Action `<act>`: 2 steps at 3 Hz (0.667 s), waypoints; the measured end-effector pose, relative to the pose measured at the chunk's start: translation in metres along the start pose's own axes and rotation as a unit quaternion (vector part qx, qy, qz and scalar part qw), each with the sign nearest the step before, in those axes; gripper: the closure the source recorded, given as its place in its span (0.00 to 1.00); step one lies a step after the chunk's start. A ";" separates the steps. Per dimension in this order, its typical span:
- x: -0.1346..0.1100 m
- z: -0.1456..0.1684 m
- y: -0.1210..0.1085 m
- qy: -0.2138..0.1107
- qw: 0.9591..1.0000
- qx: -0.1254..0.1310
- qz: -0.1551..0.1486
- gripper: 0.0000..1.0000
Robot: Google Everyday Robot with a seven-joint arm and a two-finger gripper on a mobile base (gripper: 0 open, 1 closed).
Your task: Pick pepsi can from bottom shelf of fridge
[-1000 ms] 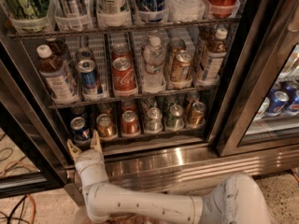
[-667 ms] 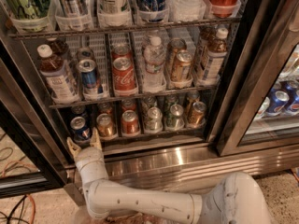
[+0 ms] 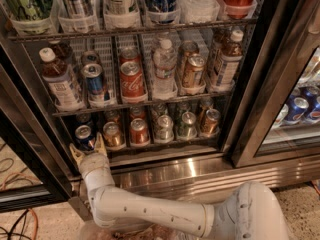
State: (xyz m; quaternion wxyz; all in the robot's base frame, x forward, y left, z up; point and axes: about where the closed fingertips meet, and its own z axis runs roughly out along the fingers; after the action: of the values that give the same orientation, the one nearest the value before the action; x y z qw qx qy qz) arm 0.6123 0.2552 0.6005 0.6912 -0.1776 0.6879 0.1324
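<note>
Camera view: my only feed, looking down into the fridge [image 3: 252, 109], whose ribbed steel base runs across below the racks.
Gripper: the gripper [image 3: 88, 149] sits low at the left, at the front edge of the bottom shelf [image 3: 165, 145], with the wrist pointing into the cooler.
Jaws: released. The two tan fingers [image 3: 75, 154] stand spread, and I can make out the pepsi can's lower front between them.
Pepsi can: the pepsi can [image 3: 84, 135] stands upright at the front of the leftmost lane of the bottom shelf, just beyond the fingertips. I cannot tell whether they touch it.
Arm: the white arm [image 3: 150, 215] runs left along the floor from a bulky joint at the near right, then bends up to the wrist.
Bottom-shelf neighbours: to the right of the pepsi can stand a bronze can [image 3: 113, 134], an orange can [image 3: 139, 131], two silver-topped cans, and a gold can [image 3: 210, 121] in the rightmost lane.
Middle rack: from left to right I see a white-capped bottle [image 3: 60, 81], a taller blue can [image 3: 95, 83], a red Coca-Cola can [image 3: 131, 79] and a water bottle [image 3: 164, 70].
Right door: blue cans [image 3: 298, 109] sit behind the glass.
Floor: cables [image 3: 15, 219] lie at the near left.
</note>
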 end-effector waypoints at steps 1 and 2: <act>0.001 0.007 0.002 0.001 1.000 -0.005 -0.001 0.34; 0.003 0.015 0.002 0.003 1.000 -0.008 0.000 0.44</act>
State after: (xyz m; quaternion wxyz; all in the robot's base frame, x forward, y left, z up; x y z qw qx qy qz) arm 0.6248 0.2633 0.5968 0.6874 -0.1835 0.6891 0.1375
